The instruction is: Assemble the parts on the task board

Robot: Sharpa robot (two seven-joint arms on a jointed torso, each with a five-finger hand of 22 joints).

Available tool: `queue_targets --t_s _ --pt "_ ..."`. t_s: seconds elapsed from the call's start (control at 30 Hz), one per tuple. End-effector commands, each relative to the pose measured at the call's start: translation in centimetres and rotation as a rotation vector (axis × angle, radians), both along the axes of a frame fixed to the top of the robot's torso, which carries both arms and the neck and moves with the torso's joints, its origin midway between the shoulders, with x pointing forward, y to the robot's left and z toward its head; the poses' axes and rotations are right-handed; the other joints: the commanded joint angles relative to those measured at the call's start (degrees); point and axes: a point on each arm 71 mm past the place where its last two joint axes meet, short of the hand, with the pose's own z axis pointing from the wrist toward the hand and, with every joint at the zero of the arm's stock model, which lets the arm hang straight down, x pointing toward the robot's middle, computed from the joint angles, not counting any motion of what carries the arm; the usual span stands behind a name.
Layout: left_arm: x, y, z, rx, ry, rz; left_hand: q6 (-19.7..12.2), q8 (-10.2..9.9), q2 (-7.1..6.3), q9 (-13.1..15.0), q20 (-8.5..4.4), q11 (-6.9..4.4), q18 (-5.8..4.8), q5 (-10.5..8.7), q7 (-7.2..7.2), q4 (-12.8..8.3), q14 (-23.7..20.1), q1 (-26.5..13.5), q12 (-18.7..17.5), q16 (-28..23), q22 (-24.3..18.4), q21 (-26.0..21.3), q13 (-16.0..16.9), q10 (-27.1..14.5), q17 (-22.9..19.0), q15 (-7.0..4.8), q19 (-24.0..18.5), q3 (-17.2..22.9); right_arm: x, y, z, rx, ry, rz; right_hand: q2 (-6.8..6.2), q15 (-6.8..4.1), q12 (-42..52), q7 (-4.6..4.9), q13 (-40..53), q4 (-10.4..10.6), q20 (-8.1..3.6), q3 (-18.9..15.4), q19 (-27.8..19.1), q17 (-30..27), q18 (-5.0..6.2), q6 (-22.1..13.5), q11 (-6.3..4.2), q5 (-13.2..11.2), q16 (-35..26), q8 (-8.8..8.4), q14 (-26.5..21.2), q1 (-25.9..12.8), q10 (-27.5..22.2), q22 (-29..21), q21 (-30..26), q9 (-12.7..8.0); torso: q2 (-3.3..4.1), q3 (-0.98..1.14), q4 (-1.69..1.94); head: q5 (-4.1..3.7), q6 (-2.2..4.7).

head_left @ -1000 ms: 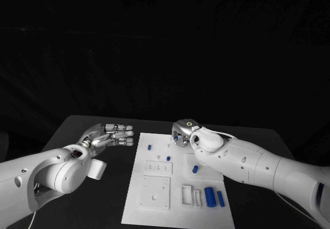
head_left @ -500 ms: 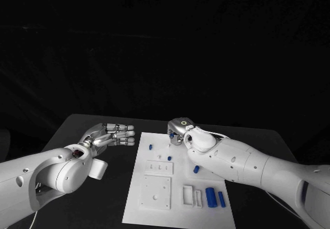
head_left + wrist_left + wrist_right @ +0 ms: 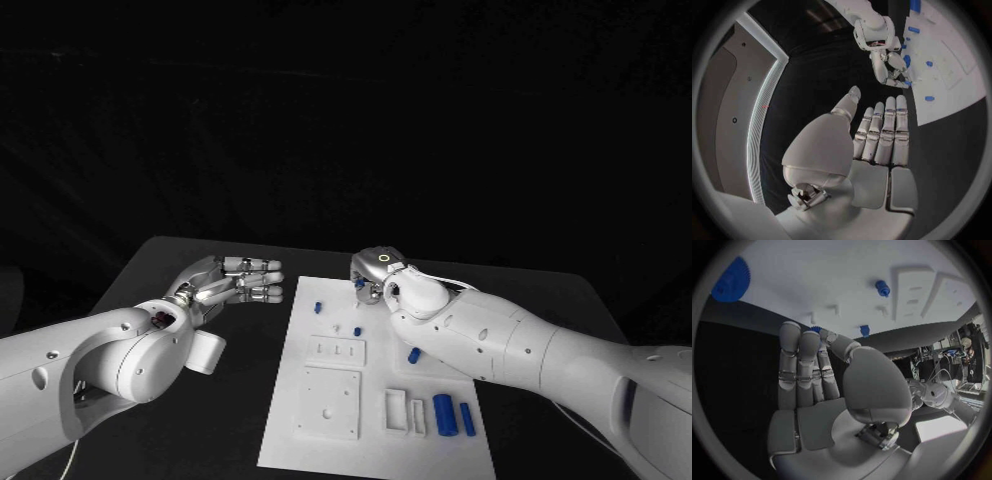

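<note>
A: Right hand [image 3: 378, 277]? 
B: Pinching a small blue part [image 3: 816, 330] over the task board's [image 3: 368, 420] far edge. 
A: Left hand [image 3: 231, 281]? 
B: Holding nothing, fingers straight together, off the board's far-left corner.

Black table [image 3: 188, 420] in front of me, dark matte top, far edge visible against a dark backdrop. Lying directly on it: the white task board [image 3: 378, 445], a long rectangle running near to far, set around the middle of the table and a little right of centre. I see bare black surface to the left of the board and a strip to its right. From the left wrist camera the board [image 3: 957, 105] shows as a white sheet flat on the black top [image 3: 942, 150]. From the right wrist camera, the board [image 3: 817, 275] meets the dark table [image 3: 736, 370] along one clean edge.
</note>
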Motion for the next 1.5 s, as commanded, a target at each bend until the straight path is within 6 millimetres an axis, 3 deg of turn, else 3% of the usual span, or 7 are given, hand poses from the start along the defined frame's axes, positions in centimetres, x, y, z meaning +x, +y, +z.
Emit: queue_targets --t_s 0.03,0.53,1.5 --pt "-0.1 -0.4 0.2 -0.005 -0.008 -0.023 -0.23 0.13 0.4 0.06 0.0 0.0 0.09 -0.22 0.08 0.03 -0.24 -0.15 0.19 -0.22 -0.06 0.36 0.08 -0.58 0.07 -0.04 -0.33 -0.24 0.1 0.0 -0.1 -0.019 -0.001 0.0 -0.52 -0.55 0.2 -0.02 0.07 -0.02 -0.26 0.41 0.13 0.1 0.89 0.4 -0.27 0.18 0.14 0.0 0.02 0.0 0.51 0.05 -0.2 -0.03 0.07 -0.07 0.0 0.06 -0.12" --pt "-0.1 -0.3 0.5 -0.004 -0.013 -0.025 -0.31 0.13 0.35 0.05 0.06 0.02 0.17 -0.24 0.1 0.01 -0.39 -0.09 0.2 -0.21 -0.15 0.54 0.08 -0.6 0.07 0.01 -0.41 -0.35 0.3 -0.7 -0.6 -0.045 0.033 -0.022 -0.46 -0.57 0.21 -0.03 0.07 -0.1 -0.29 0.1 0.29 0.14 0.86 0.43 -0.28 0.36 -0.02 0.0 0.01 -0.13 0.47 0.82 -1.02 -0.03 0.11 -0.12 -0.16 0.31 -0.46" --pt "0.1 -0.5 0.6 -0.001 -0.015 -0.029 -0.31 0.13 0.35 0.05 0.06 0.02 0.17 -0.24 0.1 0.01 -0.39 -0.09 0.2 -0.21 -0.15 0.54 0.08 -0.6 0.07 0.01 -0.41 -0.35 0.1 -0.2 -1.2 -0.03 0.043 -0.007 -0.51 -0.54 0.21 0.01 0.06 0.13 -0.24 -0.59 0.68 0.13 0.8 0.25 -0.25 -0.02 -0.45 0.0 0.06 -0.33 0.24 1.61 -2.42 -0.04 0.18 -0.35 -0.11 0.46 -0.79"
